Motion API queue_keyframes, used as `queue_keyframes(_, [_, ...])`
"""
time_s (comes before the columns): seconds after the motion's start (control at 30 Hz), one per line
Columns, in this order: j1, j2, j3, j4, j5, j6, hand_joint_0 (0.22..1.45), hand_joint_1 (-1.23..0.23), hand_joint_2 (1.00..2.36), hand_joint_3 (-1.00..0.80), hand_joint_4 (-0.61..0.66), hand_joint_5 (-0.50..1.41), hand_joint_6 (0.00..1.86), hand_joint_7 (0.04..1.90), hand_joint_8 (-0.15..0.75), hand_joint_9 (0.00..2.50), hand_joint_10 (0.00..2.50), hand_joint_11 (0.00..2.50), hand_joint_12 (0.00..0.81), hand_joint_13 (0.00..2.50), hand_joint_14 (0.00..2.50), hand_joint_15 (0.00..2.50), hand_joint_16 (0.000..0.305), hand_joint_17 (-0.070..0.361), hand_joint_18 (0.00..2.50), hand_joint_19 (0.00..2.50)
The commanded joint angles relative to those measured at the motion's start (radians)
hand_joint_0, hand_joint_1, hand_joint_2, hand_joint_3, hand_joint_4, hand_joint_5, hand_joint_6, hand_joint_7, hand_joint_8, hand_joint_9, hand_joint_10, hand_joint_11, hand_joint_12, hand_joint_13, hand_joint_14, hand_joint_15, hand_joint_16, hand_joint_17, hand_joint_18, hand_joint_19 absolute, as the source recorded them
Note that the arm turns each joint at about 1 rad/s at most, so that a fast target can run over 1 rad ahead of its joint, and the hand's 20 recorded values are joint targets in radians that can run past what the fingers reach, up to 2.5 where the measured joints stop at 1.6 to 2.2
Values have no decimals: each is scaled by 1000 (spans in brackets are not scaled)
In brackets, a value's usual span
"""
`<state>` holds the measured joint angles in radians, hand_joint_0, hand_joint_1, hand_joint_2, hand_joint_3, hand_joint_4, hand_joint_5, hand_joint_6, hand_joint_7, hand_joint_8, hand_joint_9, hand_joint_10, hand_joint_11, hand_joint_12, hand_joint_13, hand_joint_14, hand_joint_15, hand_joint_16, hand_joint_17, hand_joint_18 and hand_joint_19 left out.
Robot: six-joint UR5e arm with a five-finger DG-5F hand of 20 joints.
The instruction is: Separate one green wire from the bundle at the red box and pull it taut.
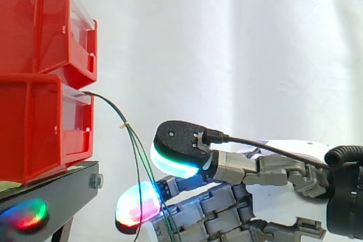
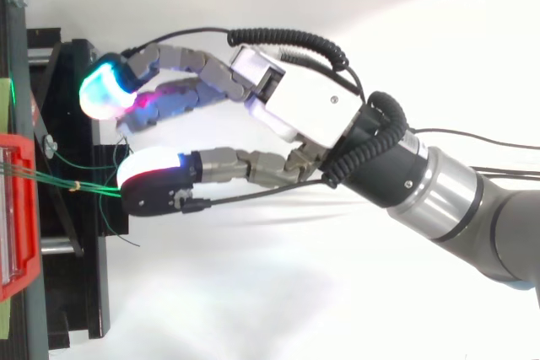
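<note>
I log one carrier: a black stand (image 1: 59, 191) at the left of the side view, with a bolt (image 1: 95, 181) on its front face. The lower red bin (image 1: 39, 131) sits upright directly on its top. I note a pale green strip (image 1: 8, 186) between bin and stand. An upper red bin (image 1: 39, 21) is stacked on the lower one, clear of the stand.

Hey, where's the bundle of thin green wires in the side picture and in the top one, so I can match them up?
Side view: the bundle of thin green wires leaves the lower red plastic bin at left and drops down centre-left, by the hand.
Top view: it runs rightward at mid-left, from the bin toward the hand.
Shared landmark: the small pale tie around the bundle.
</note>
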<state>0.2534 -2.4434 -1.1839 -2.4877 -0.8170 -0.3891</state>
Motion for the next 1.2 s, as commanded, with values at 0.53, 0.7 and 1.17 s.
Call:
queue_keyframes(0.53, [-9, -8, 6, 49, -1, -5, 537, -556, 1000, -500, 295, -206, 502, 763, 330, 1041, 10, 346, 400, 922, 8, 238, 47, 106, 743, 210])
queue_keyframes(0.7, [-19, -57, 12, 84, 24, 7, 537, -545, 1000, -500, 294, -204, 502, 756, 335, 1079, 10, 352, 399, 953, 9, 245, 48, 108, 761, 214])
queue_keyframes(1.17, [-13, -82, 35, 108, 21, 29, 550, -512, 1000, -500, 302, -197, 502, 749, 340, 1373, 20, 633, 388, 1078, 12, 324, 47, 105, 794, 230])
